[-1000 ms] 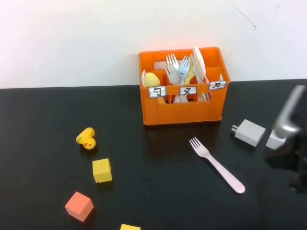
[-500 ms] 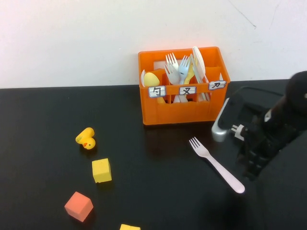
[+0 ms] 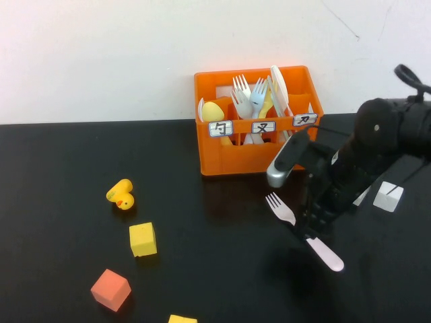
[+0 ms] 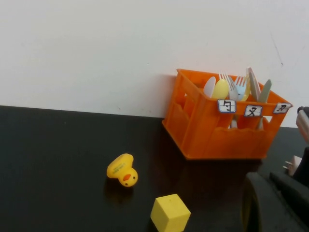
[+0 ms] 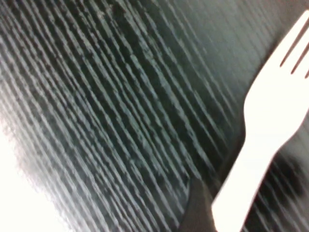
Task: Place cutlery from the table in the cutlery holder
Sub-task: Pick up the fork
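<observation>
Right gripper (image 3: 311, 225) hung spread over the pink fork (image 3: 281, 209) lying on the table (image 3: 60, 269) before the cutlery holder (image 3: 256, 156). Best to straddle the handle squarely, then pinch. Left gripper pressed together, unseen in the high view.

The right gripper (image 3: 311, 225) hides the middle of the fork (image 3: 281, 208). A yellow cube (image 3: 182, 319) is cut off by the high view's bottom edge. The crate (image 3: 249, 158) hides cutlery handles.
</observation>
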Controlling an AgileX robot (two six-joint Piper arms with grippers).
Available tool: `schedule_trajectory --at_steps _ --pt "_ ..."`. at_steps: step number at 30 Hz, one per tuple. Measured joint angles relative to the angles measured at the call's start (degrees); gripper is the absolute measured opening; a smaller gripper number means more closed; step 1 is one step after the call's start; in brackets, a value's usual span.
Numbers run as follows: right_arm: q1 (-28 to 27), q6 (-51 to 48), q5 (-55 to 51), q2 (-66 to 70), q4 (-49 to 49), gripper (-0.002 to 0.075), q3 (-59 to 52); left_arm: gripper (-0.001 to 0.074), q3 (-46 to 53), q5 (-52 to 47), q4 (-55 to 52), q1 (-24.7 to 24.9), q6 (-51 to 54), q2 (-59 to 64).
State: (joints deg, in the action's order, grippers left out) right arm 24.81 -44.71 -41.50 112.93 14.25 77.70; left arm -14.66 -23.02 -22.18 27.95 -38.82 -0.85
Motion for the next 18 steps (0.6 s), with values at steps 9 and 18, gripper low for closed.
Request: schedule_trajectory --at_steps 9,18 --pt "3.9 0.1 2.2 2.9 -3.2 0.0489 0.6 -0.0001 0.3 0.2 -1.1 0.0 -0.1 0.0" --pt "7.4 0.9 2.1 3.1 -6.8 0.0259 0.9 -0.0001 0.3 0.2 -1.7 0.0 -1.7 0.0"
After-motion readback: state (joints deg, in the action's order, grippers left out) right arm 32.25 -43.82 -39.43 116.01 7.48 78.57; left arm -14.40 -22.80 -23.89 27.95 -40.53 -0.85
